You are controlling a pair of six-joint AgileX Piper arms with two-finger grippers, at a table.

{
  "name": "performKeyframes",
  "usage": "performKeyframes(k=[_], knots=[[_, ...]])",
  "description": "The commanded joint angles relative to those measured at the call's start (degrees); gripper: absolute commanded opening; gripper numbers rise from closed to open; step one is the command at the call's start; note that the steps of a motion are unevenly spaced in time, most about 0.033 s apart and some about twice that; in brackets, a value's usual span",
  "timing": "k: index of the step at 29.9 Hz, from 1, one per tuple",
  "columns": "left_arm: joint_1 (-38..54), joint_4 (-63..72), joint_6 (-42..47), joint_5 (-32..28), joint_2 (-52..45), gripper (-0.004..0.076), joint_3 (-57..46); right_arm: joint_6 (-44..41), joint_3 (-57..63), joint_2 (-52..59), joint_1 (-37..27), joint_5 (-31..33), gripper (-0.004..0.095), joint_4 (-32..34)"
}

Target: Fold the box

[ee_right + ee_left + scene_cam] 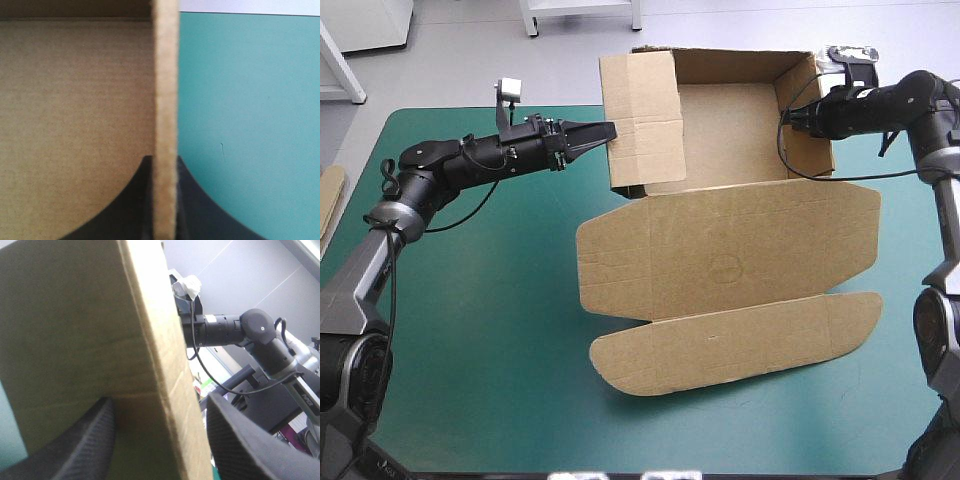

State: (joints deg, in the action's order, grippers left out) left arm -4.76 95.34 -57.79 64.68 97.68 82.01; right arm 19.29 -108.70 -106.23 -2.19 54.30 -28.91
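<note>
The brown box (725, 135) stands at the table's far side as an open tray. Its lid (730, 250) and front flap (730, 345) lie flat toward the near edge. My left gripper (608, 132) is at the tray's raised left wall (640, 115). In the left wrist view this gripper (160, 400) is open, and the wall (100, 340) stands between its black fingers, against one of them. My right gripper (792, 115) is at the right wall (812, 125). Seen from its own wrist, that gripper (165, 160) is shut on the wall's edge (165, 75).
An edge of more brown board (330, 195) shows at the table's left edge. Bare teal-green cover (470, 330) stretches left of the lid and along the near side. Across the tray, the left wrist view shows the right arm (235, 330).
</note>
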Motion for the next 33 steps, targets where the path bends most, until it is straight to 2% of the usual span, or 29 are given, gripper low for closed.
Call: performKeyframes(k=[1, 8, 14, 21, 25, 28, 33], knots=[[-1.41, 3.44, 0.11, -3.76, -2.80, 0.0414, 2.67, -5.15, -1.67, 2.30, 2.83, -4.33, -0.0011, 2.02], [-4.38, -21.77, 14.16, -13.36, -2.80, 0.0414, 8.85, -10.26, -1.67, 0.95, 8.25, -5.93, -0.0011, 4.77], [-5.82, -45.27, 29.67, -15.58, -2.80, 0.0414, 13.53, -13.20, -1.67, 0.95, 10.85, -7.53, -0.0011, 5.93], [-5.86, -58.36, 38.28, -15.10, -2.80, 0.0414, 15.48, -15.49, -1.67, 0.95, 12.07, -8.26, -0.0011, 3.78], [-5.86, -61.25, 40.82, -16.42, -2.80, 0.0412, 15.53, -15.49, -1.67, 0.95, 13.29, -8.26, -0.0011, 3.52], [-6.20, -61.84, 41.13, -17.06, -2.80, 0.0410, 15.53, -17.32, -1.67, 0.95, 15.02, -8.06, -0.0011, 6.65], [-7.88, -73.09, 49.35, -15.78, -2.58, 0.0400, 15.53, -21.34, -1.67, 0.91, 17.67, -7.63, -0.0011, 13.26]])
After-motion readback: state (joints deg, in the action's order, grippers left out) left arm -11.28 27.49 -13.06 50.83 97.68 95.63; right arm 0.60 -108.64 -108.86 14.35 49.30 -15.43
